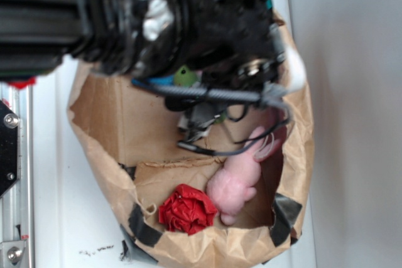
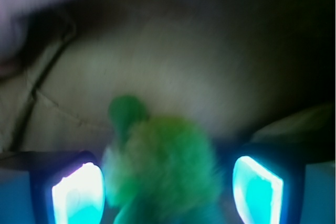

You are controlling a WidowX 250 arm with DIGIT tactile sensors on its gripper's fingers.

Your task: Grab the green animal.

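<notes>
White tabletop point(image 1: 69, 218) is seen under a torn brown paper bag point(image 1: 113, 123) into which the black robot arm point(image 1: 125, 17) is reached.

Inside the bag, a pink bunny point(image 1: 235, 183) is laid near the right wall, and a red crumpled ball point(image 1: 186, 209) is set just beside it, near the front rim with its black tape patches. Only a small patch of the green frog point(image 1: 185, 76) is shown from outside, tucked under the arm at the back of the bag. From the wrist view, the frog point(image 2: 163, 169) is found between the two glowing fingers point(image 2: 79, 192) of the gripper point(image 2: 168, 190), which are spread apart on either side of it; contact with the plush cannot be told through the blur. Brown paper is seen behind it.
</notes>
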